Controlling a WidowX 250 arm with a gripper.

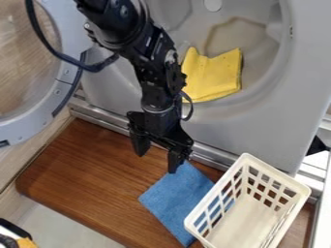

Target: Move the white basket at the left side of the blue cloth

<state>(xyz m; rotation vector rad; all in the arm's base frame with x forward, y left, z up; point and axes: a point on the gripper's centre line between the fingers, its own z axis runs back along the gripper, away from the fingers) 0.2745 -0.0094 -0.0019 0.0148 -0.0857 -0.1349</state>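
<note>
The white basket [244,220] stands at the lower right of the frame, and the blue cloth [174,193] shows through the slots of its left wall; we cannot tell how much of the cloth is under it. The gripper [157,159] is near the middle of the frame, by the upper end of the cloth, with its fingers spread wide and nothing between them.

The step in hand, we judge, is to take hold of the basket. We should go to the right and turn the fingers across the left rim, so that one finger goes inside and the other outside of the wall. We had better pinch near the middle of this long rim, because a hold at the corner may let the basket swing or tilt.

After closing firmly, we should lift enough to clear the cloth, for a dragged basket could fold it. Then we carry it over to the bare part of the wooden board [84,169], left of the cloth, lower it level, and open only when its base rests flat.
</note>
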